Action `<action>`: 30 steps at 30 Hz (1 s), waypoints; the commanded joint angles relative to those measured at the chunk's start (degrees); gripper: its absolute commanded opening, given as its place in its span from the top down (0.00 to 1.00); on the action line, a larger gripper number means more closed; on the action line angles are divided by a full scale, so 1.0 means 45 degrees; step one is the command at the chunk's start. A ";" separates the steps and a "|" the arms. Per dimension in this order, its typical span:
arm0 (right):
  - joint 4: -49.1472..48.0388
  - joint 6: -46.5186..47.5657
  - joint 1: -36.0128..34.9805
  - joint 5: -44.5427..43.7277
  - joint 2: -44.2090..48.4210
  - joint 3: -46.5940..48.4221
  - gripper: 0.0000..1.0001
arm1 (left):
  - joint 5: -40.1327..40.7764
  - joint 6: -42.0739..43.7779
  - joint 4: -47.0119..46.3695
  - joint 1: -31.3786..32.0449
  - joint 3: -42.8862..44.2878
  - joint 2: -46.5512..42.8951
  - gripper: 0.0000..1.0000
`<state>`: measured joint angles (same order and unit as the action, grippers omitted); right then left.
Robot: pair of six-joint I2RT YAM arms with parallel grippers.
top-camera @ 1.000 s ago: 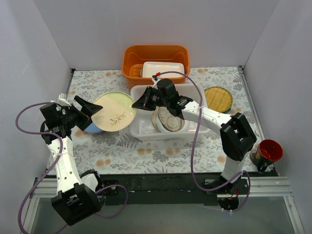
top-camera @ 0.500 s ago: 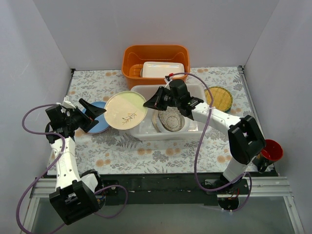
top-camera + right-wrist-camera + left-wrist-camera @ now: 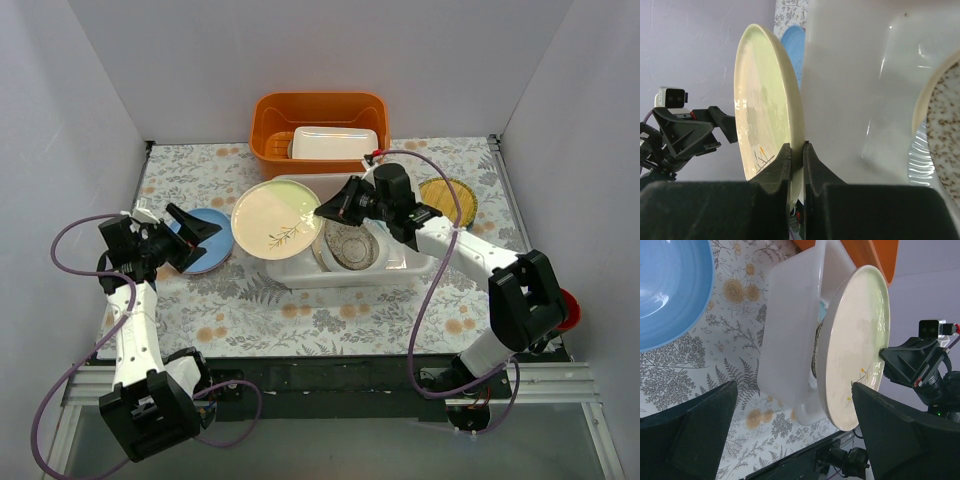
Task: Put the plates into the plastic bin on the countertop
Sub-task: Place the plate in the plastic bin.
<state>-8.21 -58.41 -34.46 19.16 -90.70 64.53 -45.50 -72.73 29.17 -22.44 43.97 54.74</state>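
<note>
Hanging tilted over the left end of the plastic bin [image 3: 300,272], a cream sprig plate [image 3: 277,219] is pinched by its rim in the right claw [image 3: 325,208]. A speckled plate [image 3: 350,245] lies inside. Left to do: blue plate [image 3: 665,290] near the table's left edge, woven plate [image 3: 455,196] toward the right edge. Left claw [image 3: 200,242] gapes wide, empty.

Plastic bin [image 3: 300,272], white and translucent, sitting upright mid-counter [image 3: 300,315]. Speckled cream plate [image 3: 350,246] lying roughly flat inside it. Pale cream plate with sprig print [image 3: 278,218] hanging steeply tilted over the bin's 10 o'clock corner, right fingers [image 3: 782,160] pinching its rim. Light blue plate [image 3: 207,240] lying flat at 9 o'clock of the bin. Yellow woven plate [image 3: 449,202] lying flat at 2 o'clock.
</note>
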 commanded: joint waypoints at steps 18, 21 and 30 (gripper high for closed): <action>-0.1479 -0.0047 0.2578 0.1523 0.3922 -0.3090 0.99 | 0.1671 -0.2020 -0.2026 0.3146 -0.0707 -0.0134 0.02; -0.1283 0.0167 0.3144 0.1660 0.4333 -0.3461 0.99 | 0.2121 -0.2508 -0.2534 0.3966 -0.0844 -0.0017 0.02; -0.0110 0.0949 0.4609 0.2031 0.5289 -0.4105 0.99 | 0.3740 -0.3486 -0.3941 0.6935 -0.0727 0.1270 0.02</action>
<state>-4.03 -53.69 -15.46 23.70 -71.16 45.89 -33.32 -86.15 15.73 4.34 40.45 58.39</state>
